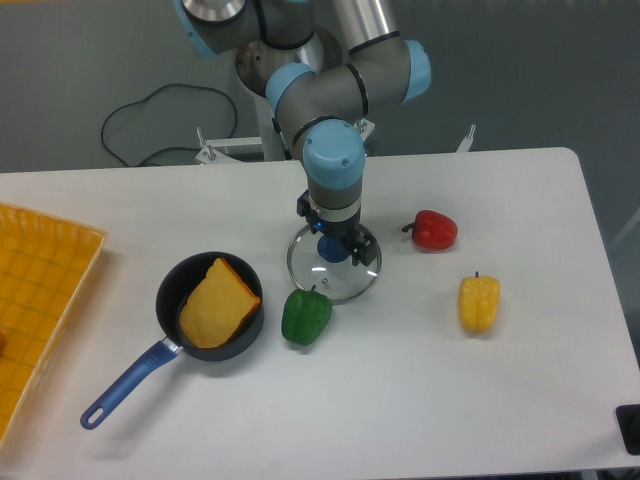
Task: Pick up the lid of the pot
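At the left edge of the table lies a yellow tray, well apart from the work. Next comes a dark pot with a blue handle and a yellow block inside it. A green pepper stands just beside the pot and seems to touch the lower left rim of the lid.

The pot lid lies flat on the table, near the middle. The gripper points straight down over its blue knob, with the fingers still open above the knob. They do not press on it yet.

I judge that the grasp is the step in hand. The fingers should close firmly on the knob, and the lift should go straight up, so the rim does not push the green pepper.

A red pepper and a yellow pepper lie further right, out of the way.
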Available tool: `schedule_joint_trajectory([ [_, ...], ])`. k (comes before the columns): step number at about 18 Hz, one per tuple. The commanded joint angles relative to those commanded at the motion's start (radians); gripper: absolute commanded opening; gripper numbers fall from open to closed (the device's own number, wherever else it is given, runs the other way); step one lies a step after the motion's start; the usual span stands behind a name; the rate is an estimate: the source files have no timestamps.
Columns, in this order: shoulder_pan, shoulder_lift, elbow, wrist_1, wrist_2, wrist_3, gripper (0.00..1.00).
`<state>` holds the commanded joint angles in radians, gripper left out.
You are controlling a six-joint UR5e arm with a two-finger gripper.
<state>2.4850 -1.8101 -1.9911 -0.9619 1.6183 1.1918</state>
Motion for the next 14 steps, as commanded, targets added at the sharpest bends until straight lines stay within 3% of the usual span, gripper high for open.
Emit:
schedule_joint_trajectory([
  [14,0.005,-0.017,-0.014,0.022,0.003,0.002,1.00],
])
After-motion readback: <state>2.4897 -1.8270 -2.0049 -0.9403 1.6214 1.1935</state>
